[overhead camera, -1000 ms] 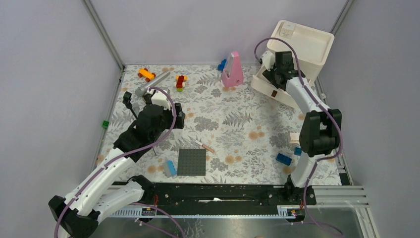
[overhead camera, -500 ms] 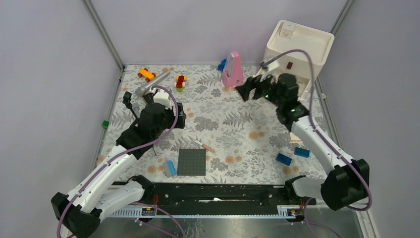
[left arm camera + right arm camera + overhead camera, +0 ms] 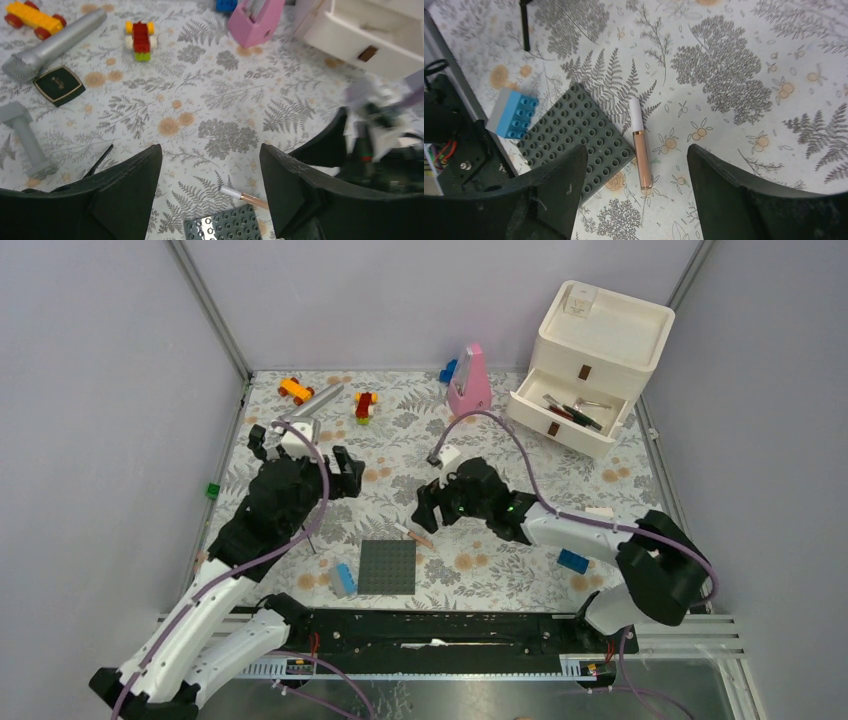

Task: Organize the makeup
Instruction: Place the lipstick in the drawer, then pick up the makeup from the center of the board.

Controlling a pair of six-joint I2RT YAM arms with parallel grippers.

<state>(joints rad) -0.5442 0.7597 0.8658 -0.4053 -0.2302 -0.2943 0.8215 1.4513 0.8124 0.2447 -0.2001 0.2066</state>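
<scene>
Hovering low over the table with the right fingers [image 3: 559, 190] spread wide and empty, one on each side of a pale pink stick [image 3: 641, 150] and touching nothing. Lying flat there, white cap toward the top of the wrist view, just beside the edge of a grey studded plate [image 3: 574, 135], with a blue brick [image 3: 514, 116] at the plate's other side. Holding nothing on the left either: left fingers [image 3: 130, 185] apart, up above the table's left half, a dark square compact [image 3: 59, 85] and a silver microphone [image 3: 50, 47] ahead of them.

Looks like the reach-and-pick step for the stick, grasp not yet made. Next, probably: drop straight down, close across the thin barrel without nudging it against the plate, and lift. Then carry to the open drawer [image 3: 600, 435] of the white chest [image 3: 605, 325] at the far right, where a few dark brushes and sticks [image 3: 572, 412] already lie. Worth minding: slim and round, likely to roll or slip out of a shallow pinch.

Beyond that, a table [image 3: 480, 480] under a fern-and-flower printed cloth, strewn with toy bricks, a small toy car [image 3: 296, 390] and a pink wedge-shaped thing [image 3: 470, 380]. Around it, plain pale lilac walls and metal corner posts.
</scene>
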